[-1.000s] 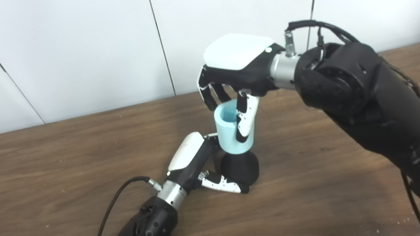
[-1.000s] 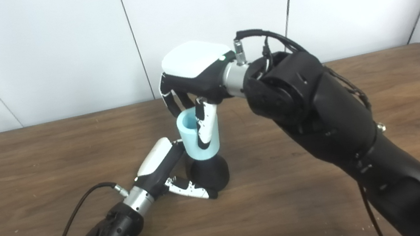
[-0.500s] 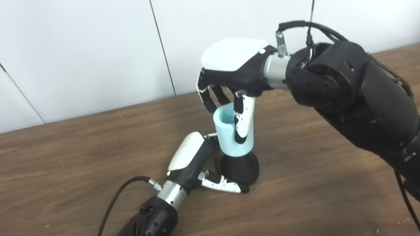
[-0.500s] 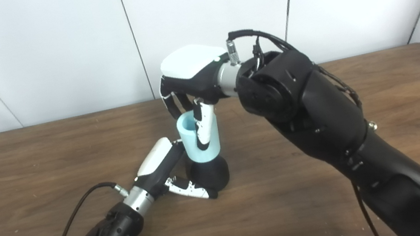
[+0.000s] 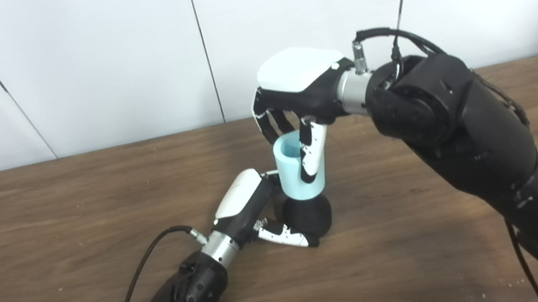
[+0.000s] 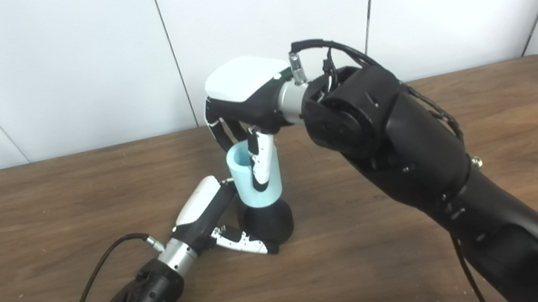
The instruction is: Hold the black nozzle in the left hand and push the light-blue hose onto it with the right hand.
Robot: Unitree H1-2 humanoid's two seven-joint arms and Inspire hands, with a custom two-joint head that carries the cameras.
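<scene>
The black nozzle (image 5: 309,217) stands upright on the wooden table (image 5: 36,214), its wide base down. My left hand (image 5: 248,204) is shut on its base, thumb in front and fingers hidden behind. The light-blue hose (image 5: 293,174), a short upright tube, sits on top of the nozzle and covers its tip. My right hand (image 5: 299,87) reaches down from above and is shut on the hose, thumb on the front wall and fingers behind the rim. In the right eye view the hose (image 6: 250,185) and nozzle (image 6: 270,222) stand the same way.
A black cable (image 5: 137,285) runs from my left wrist toward the near table edge. My right forearm (image 5: 466,138) crosses the right half of the table. White wall panels (image 5: 119,55) stand behind the far edge.
My right arm has shifted a little to the left and the hose has sunk slightly onto the nozzle. My left hand has not moved.
</scene>
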